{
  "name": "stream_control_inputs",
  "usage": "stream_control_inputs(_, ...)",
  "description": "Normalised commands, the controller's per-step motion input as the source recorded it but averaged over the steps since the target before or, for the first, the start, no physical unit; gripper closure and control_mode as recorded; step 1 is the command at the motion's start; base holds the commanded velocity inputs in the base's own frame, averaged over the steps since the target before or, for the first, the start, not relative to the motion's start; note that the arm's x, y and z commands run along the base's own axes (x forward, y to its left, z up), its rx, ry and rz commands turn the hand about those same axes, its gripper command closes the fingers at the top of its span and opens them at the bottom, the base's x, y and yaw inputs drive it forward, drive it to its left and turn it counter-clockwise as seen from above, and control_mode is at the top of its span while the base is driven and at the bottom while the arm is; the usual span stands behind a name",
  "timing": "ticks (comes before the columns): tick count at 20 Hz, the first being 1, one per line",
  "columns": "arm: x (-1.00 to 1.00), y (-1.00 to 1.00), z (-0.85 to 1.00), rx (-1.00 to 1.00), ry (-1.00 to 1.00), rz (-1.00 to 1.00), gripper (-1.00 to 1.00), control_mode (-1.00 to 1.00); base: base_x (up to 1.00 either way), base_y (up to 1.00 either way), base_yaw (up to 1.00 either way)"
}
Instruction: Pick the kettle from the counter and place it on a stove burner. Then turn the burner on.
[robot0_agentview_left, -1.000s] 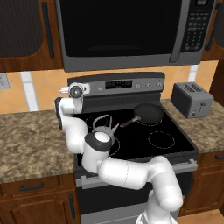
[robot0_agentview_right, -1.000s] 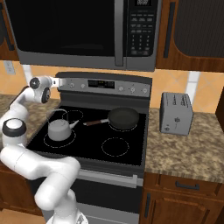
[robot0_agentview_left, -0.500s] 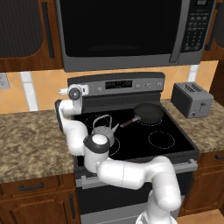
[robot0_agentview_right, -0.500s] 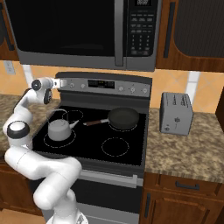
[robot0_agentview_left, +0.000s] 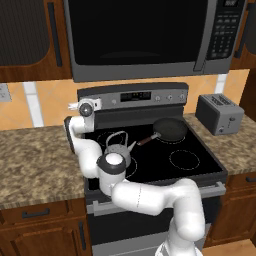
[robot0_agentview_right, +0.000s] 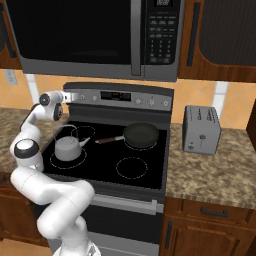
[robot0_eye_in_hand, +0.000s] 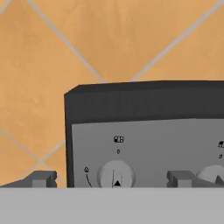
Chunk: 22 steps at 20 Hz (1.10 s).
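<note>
The small silver-grey kettle (robot0_agentview_left: 119, 150) (robot0_agentview_right: 66, 146) stands upright on the stove's front-left burner (robot0_agentview_left: 133, 169) (robot0_agentview_right: 80, 159), with nothing touching it. My gripper (robot0_agentview_left: 100, 104) (robot0_agentview_right: 74, 95) (robot0_eye_in_hand: 111, 179) is raised above and behind the kettle, at the left end of the stove's control panel (robot0_agentview_left: 145, 95) (robot0_agentview_right: 125, 96). It is open and holds nothing. In the hand view the leftmost round knob (robot0_eye_in_hand: 114, 175) lies between the two fingertips (robot0_eye_in_hand: 41, 178), and a second knob (robot0_eye_in_hand: 213, 173) shows at the right edge. The speckled granite counter (robot0_agentview_left: 35, 155) (robot0_agentview_right: 210, 170) flanks the stove.
A black frying pan (robot0_agentview_left: 170, 129) (robot0_agentview_right: 141, 134) sits on the back-right burner, handle pointing towards the kettle. A boxy grey toaster (robot0_agentview_left: 219, 114) (robot0_agentview_right: 201, 129) stands on the right counter. The microwave (robot0_agentview_left: 140, 35) (robot0_agentview_right: 95, 35) hangs low over the control panel. Orange tiled wall (robot0_eye_in_hand: 109, 39) lies behind.
My hand has edged slightly closer to the left end of the control panel and the elbow has shifted a little. The kettle has not moved and the jaws stay open.
</note>
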Motion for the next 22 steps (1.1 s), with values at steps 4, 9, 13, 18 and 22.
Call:
stream_control_inputs(4, 0.25, 0.00, -0.13, 0.00, 0.00, -0.01, -1.00, -1.00, 0.00, 0.00, 0.00)
stream_control_inputs(9, 0.27, 0.00, -0.08, 0.00, 0.00, 0.00, -1.00, -1.00, 0.00, 0.00, 0.00)
stream_control_inputs(13, 0.15, 0.00, -0.07, 0.00, 0.00, 0.00, -1.00, -1.00, 0.00, 0.00, 0.00)
stream_control_inputs(18, 0.01, 0.00, -0.22, -0.01, 0.00, 0.00, -1.00, -1.00, 0.00, 0.00, 0.00)
stream_control_inputs(22, 0.01, -0.02, 0.00, 0.00, 0.00, 0.00, -1.00, -1.00, 0.00, 0.00, 0.00)
